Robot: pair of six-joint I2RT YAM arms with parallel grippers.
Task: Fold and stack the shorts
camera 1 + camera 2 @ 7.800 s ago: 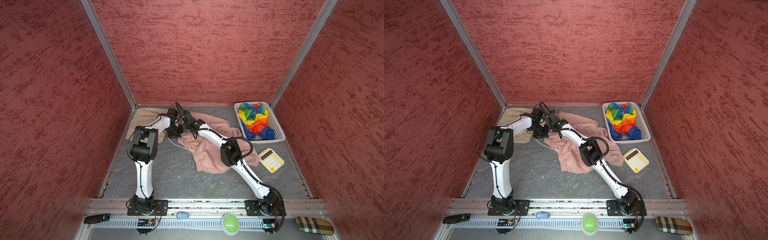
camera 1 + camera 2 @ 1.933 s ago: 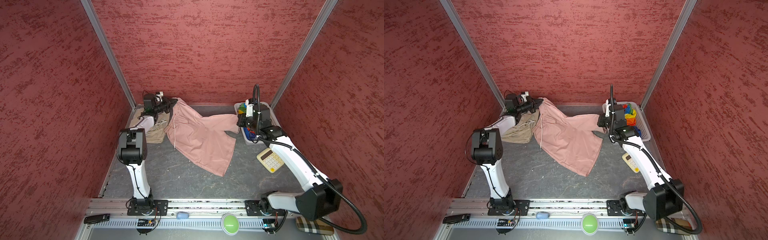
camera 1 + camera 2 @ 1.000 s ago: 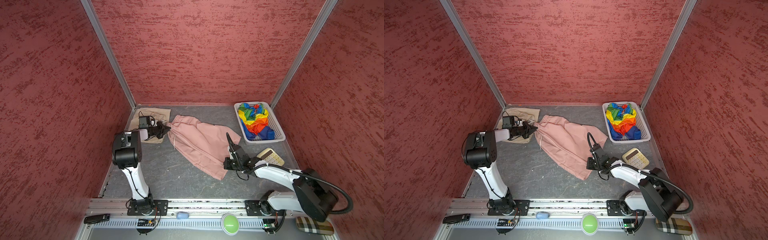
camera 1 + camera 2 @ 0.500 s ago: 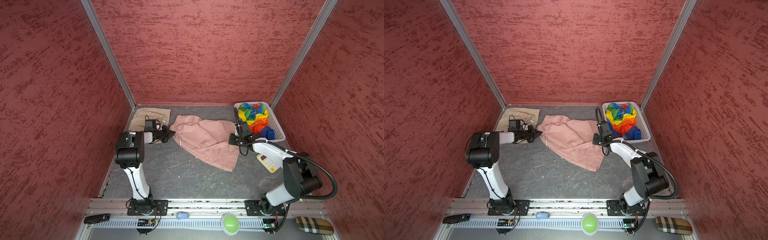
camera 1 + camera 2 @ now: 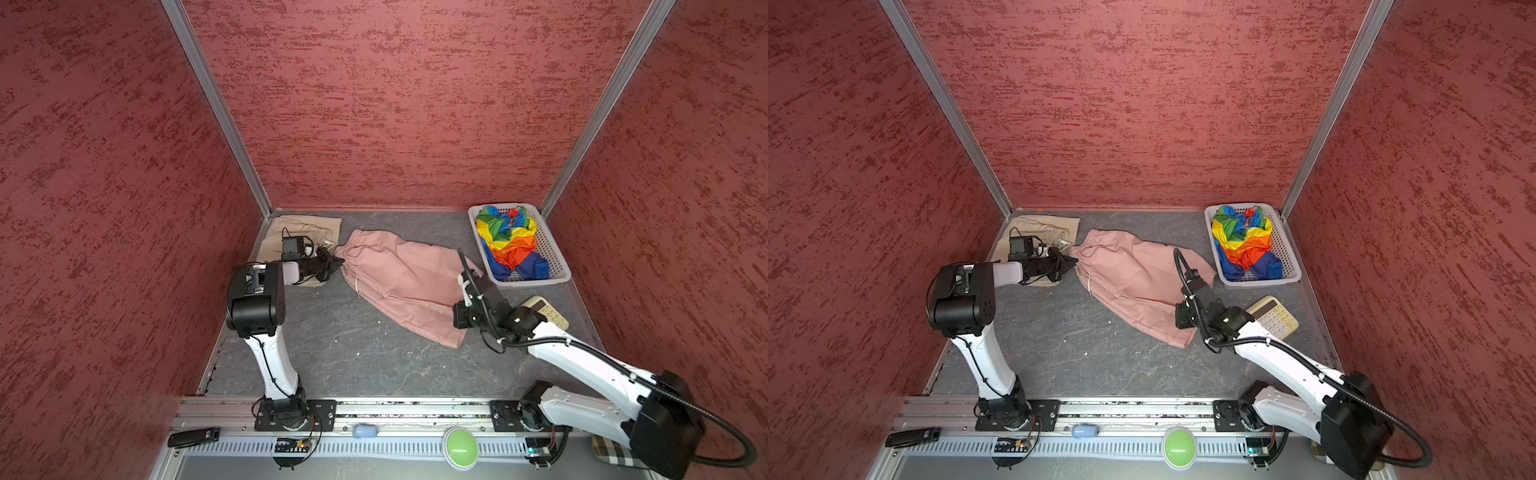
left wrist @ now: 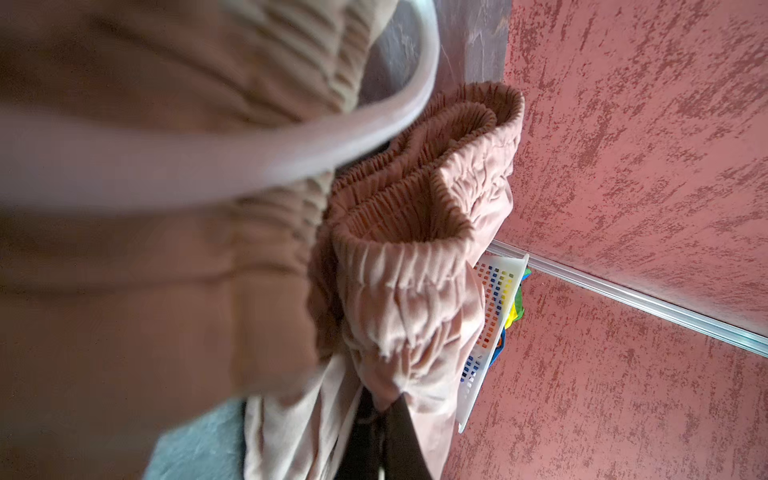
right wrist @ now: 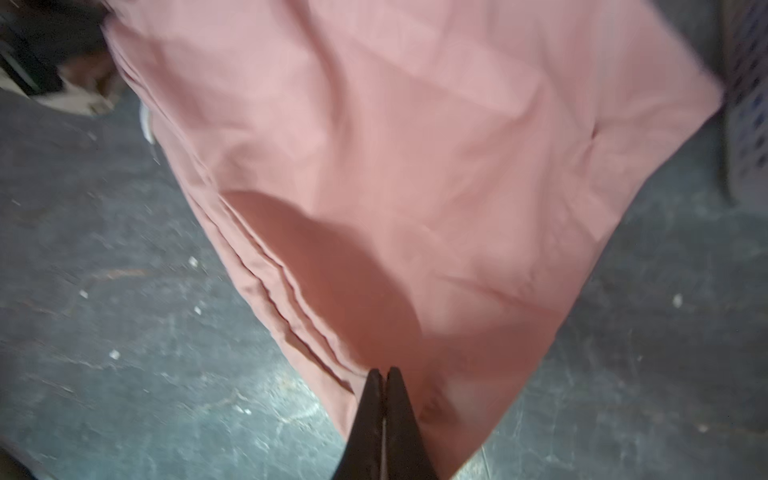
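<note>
The dusty pink shorts lie spread on the grey table, between the beige shorts and the white basket holding the rainbow shorts. The left gripper pinches their waistband corner; the right gripper, jaws pressed together, pinches their near hem.

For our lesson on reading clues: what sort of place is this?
Probably a robot test cell: red textured panels wall a grey tabletop, and the left arm and right arm stand bolted to a metal rail near a green button.
</note>
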